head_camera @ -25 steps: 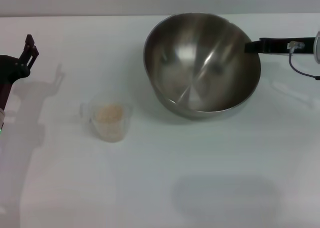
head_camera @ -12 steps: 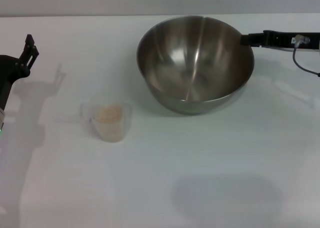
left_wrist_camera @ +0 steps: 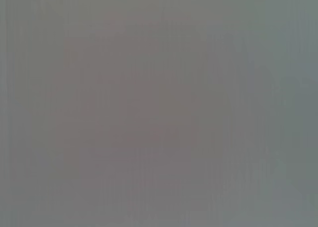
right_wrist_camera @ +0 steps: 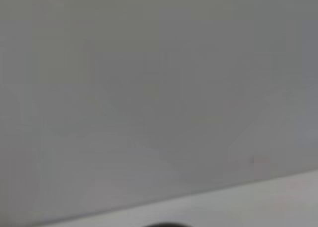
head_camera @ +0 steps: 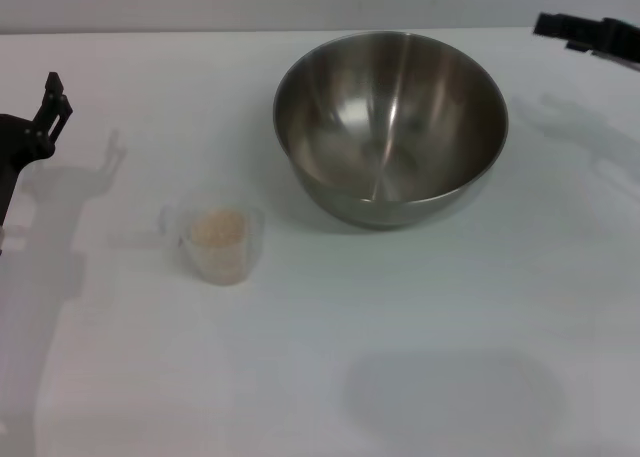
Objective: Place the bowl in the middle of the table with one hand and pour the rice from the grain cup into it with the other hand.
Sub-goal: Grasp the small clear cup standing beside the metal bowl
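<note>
The steel bowl (head_camera: 391,125) sits upright and empty on the white table (head_camera: 400,357), a little right of the middle toward the back. The clear grain cup (head_camera: 219,242) stands front left of the bowl, with pale rice (head_camera: 218,227) in it. My right gripper (head_camera: 560,25) is at the far right, drawn back from the bowl's rim and holding nothing. My left gripper (head_camera: 52,99) hangs at the left edge, well left of the cup and behind it. A dark sliver of the bowl's rim (right_wrist_camera: 164,225) shows in the right wrist view. The left wrist view shows only grey.
The table's back edge (head_camera: 200,31) meets a grey wall. Nothing else stands on the table.
My right gripper set the tilted bowl flat on the table, let go of its rim and drew back to the right. The left gripper and the cup stayed where they were.
</note>
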Available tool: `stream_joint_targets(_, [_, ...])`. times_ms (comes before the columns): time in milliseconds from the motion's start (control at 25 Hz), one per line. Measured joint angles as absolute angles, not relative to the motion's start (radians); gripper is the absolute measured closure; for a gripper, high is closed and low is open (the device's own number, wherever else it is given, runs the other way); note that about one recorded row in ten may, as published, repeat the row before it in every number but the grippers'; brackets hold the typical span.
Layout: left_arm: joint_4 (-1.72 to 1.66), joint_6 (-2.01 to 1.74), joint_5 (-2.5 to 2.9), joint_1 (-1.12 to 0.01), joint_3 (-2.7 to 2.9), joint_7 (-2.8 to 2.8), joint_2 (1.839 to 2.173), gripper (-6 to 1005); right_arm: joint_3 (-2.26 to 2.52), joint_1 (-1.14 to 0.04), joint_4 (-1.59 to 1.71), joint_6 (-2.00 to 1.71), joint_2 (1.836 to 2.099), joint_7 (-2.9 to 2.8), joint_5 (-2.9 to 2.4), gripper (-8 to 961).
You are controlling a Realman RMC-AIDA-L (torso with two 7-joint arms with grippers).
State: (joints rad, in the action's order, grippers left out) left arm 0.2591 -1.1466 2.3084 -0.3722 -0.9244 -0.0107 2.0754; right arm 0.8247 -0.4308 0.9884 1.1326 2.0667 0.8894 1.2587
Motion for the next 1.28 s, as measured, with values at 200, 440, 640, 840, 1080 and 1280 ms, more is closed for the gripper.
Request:
stream_joint_targets(200, [0.259, -1.164, 2.311, -0.357, -0.919, -0.011, 2.075, 137, 0.809, -0.344, 0.948, 1.139, 2.083, 1.161, 1.519, 269])
stream_joint_targets(440, [0.258, -1.214, 2.314, -0.304, -0.880, -0.011, 2.072, 138, 0.861, -0.280, 0.627, 1.256, 2.083, 1.795, 2.042, 234])
stream_joint_targets(640, [0.234, -1.324, 2.314, -0.237, -0.779, -0.011, 2.070, 137, 0.865, -0.282, 0.432, 1.375, 2.087, 2.283, 2.194, 217])
stream_joint_targets(840, [0.209, -1.417, 2.314, -0.160, -0.650, -0.010, 2.070, 138, 0.860, -0.314, 0.250, 1.376, 2.087, 2.621, 2.321, 200])
stream_joint_targets(1080, [0.206, -1.417, 2.314, -0.116, -0.549, -0.010, 2.072, 138, 0.858, -0.323, 0.227, 1.321, 2.083, 2.646, 2.345, 180])
stream_joint_targets(1280, [0.206, -1.371, 2.313, -0.113, -0.484, -0.010, 2.075, 137, 0.858, -0.323, 0.238, 1.319, 2.082, 2.651, 2.346, 166])
